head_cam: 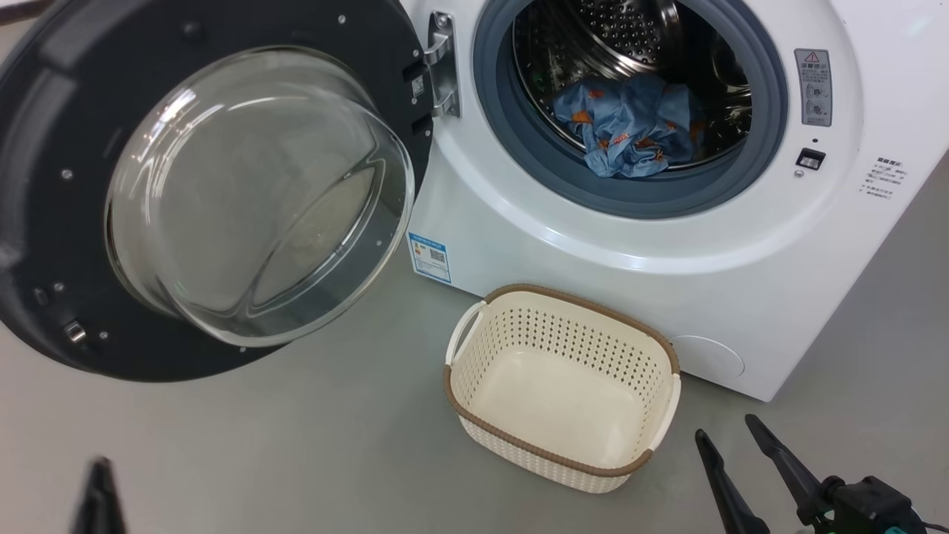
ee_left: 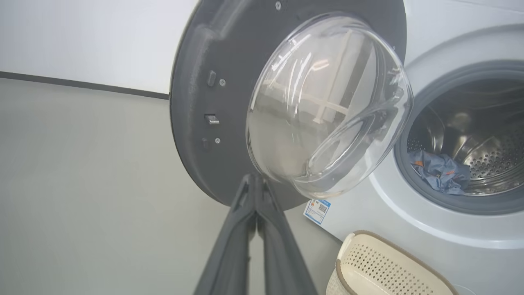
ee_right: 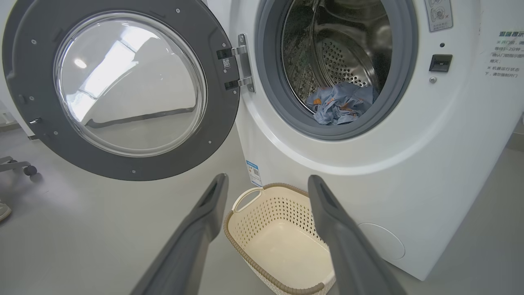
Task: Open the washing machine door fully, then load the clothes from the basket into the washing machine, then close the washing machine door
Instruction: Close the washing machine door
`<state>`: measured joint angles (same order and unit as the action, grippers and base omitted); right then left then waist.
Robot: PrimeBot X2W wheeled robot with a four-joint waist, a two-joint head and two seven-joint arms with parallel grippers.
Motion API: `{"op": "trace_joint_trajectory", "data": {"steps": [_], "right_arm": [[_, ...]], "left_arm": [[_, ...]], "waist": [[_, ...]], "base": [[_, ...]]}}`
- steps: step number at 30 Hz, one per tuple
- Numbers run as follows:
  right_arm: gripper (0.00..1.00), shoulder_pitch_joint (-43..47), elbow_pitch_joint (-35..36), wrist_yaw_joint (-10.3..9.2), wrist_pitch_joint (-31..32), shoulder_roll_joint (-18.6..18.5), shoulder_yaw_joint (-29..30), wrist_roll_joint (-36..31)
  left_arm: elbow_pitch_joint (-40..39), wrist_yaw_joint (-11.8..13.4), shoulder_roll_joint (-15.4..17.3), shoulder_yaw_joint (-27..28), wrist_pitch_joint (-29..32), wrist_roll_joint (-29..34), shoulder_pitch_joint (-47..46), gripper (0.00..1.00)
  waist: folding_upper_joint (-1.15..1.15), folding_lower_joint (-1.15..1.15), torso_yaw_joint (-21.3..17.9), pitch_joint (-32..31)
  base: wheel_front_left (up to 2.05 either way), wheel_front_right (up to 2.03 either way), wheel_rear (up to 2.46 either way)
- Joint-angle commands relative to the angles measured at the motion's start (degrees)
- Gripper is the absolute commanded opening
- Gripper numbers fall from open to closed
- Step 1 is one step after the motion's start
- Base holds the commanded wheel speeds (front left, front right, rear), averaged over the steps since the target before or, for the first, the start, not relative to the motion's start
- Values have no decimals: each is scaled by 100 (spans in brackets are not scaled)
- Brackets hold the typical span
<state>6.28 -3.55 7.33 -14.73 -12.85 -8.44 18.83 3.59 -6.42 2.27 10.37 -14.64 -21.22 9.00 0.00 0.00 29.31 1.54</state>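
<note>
A plain grey floor (head_cam: 222, 445) runs up to a white wall, and on it stands the washing machine (head_cam: 593, 245) with the washing machine door (ee_left: 192, 123) swung wide on its left-side hinge. The clothes (head_cam: 626, 126) lie bunched in the drum and the basket (head_cam: 563, 330) in front is empty, so I judge loading is done and closing is the step in hand. The left gripper (ee_left: 256, 182) has its fingers pressed together on nothing, tips aimed at the door's lower rim; whether they touch it I cannot tell. The right gripper (ee_right: 267, 182) hangs spread wide and empty to the right of the basket. Best to push on the dark rim, far from the hinge and off the glass bowl, sweeping steadily until the latch catches.
</note>
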Motion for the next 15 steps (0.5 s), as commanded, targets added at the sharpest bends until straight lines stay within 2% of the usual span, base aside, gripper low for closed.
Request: {"op": "trace_joint_trajectory", "data": {"steps": [1,4,7,15], "right_arm": [[100,-2,163,16,-27,-58,-61,78],[100,76,212,16,-27,-18,51,47],[100,156,261,16,-27,19,159,11],[100,66,357,16,-27,-56,258,-60]], "left_arm": [[-265,-27,101,334,-36,-118,-392,0],[-492,-75,326,637,-36,-401,-782,0],[-595,-96,717,909,-36,-787,-1282,0],[66,-105,2283,1258,-32,-2430,-2768,0]], "waist": [[0,0,-3,19],[0,0,-10,77],[0,0,-43,141],[0,0,-335,537]], "base": [[0,0,0],[0,0,0],[0,0,0],[0,0,0]]}}
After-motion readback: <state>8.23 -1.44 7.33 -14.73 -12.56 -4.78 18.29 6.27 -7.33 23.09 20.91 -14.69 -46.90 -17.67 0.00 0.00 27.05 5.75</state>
